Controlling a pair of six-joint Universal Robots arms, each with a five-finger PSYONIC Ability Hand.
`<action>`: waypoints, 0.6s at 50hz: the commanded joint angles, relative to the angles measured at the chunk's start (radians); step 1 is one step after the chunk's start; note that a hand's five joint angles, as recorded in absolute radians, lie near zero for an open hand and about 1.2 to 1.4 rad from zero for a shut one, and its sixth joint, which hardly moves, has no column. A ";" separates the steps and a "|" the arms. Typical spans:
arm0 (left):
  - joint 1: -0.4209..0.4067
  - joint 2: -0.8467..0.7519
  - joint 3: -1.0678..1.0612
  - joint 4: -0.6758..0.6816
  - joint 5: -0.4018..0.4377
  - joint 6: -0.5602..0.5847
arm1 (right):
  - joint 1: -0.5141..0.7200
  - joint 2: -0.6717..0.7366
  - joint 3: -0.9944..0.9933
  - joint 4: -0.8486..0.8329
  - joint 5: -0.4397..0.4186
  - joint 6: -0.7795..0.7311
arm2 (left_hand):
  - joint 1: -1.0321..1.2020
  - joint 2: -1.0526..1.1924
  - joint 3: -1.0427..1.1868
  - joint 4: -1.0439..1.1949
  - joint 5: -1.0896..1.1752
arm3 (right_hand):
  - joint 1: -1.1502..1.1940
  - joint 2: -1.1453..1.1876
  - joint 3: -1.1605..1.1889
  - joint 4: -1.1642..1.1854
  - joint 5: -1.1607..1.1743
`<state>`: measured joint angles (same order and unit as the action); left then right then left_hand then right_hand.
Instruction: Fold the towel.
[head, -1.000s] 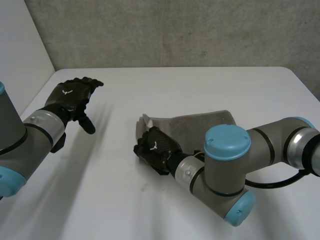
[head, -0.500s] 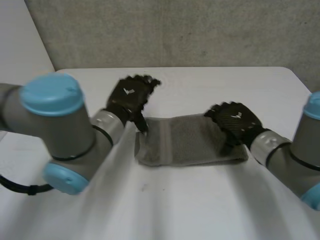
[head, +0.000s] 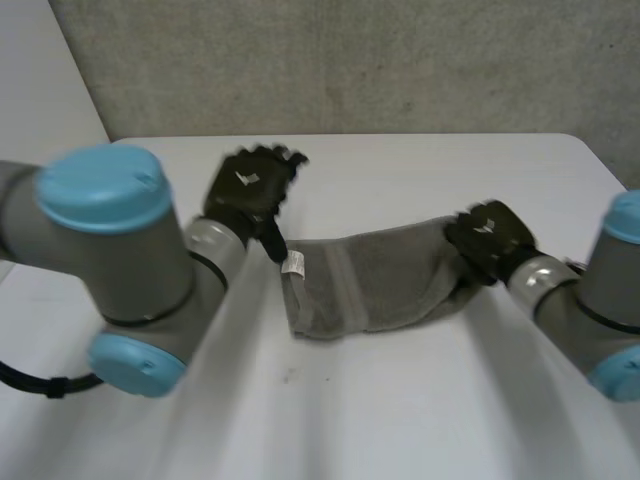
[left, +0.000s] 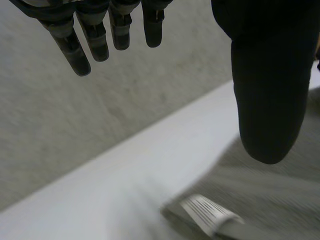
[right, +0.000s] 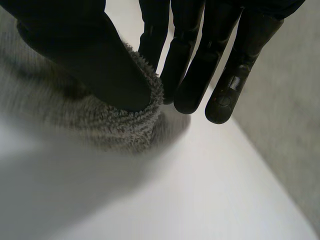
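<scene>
Okay, the grey towel (head: 380, 285) lay as a folded strip around the middle of the white table (head: 400, 430), running lengthwise between the table's left and right edges and sagging a little toward the near edge at its label end. A small white label (head: 293, 263) stuck out at the end that faced the left edge.

The right hand (head: 488, 238) was on the opposite end, the one toward the table's right edge. In the right wrist view its thumb pressed down on the fluffy rim of the cloth, with the fingers (right: 192, 75) straight on the other side, so the end was pinched between them.

The left hand (head: 248, 188) sat by the label end, toward the far edge of the table. Its fingers were straight and spread, holding nothing. In the left wrist view the thumb (left: 267, 95) pointed down over the cloth near the label; whether it touched could not be told.

The left arm (head: 110, 260) came in from the near left corner, the right arm (head: 590, 310) from the near right. A grey wall (head: 350, 60) stood behind the far edge.
</scene>
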<state>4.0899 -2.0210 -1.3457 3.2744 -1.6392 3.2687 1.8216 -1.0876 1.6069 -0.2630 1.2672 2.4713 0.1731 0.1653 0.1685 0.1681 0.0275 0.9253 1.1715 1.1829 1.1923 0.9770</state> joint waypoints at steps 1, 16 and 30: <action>0.110 0.146 -0.013 0.004 -0.001 -0.007 | 0.261 0.046 -0.155 -0.001 0.001 0.116 | 0.005 0.013 0.010 0.010 -0.024 | 0.471 0.225 0.213 0.204 0.245; 0.185 0.179 -0.039 -0.001 0.009 -0.129 | 0.516 0.244 -0.226 0.011 -0.054 0.141 | 0.014 0.022 0.019 0.019 -0.015 | 0.471 0.225 0.213 0.204 0.245; 0.120 0.049 -0.012 0.005 0.012 -0.136 | 0.345 -0.047 -0.085 0.025 -0.022 0.257 | 0.040 0.048 0.045 0.045 0.011 | -0.751 -0.997 -1.008 -1.018 -0.977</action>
<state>4.2540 -1.9065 -1.3775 3.2757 -1.6257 3.1406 2.2617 -1.0098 1.4501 -0.2442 1.2425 2.6411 0.1764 0.1760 0.1752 0.1737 0.0275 0.2074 0.2277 0.2108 0.2303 0.0621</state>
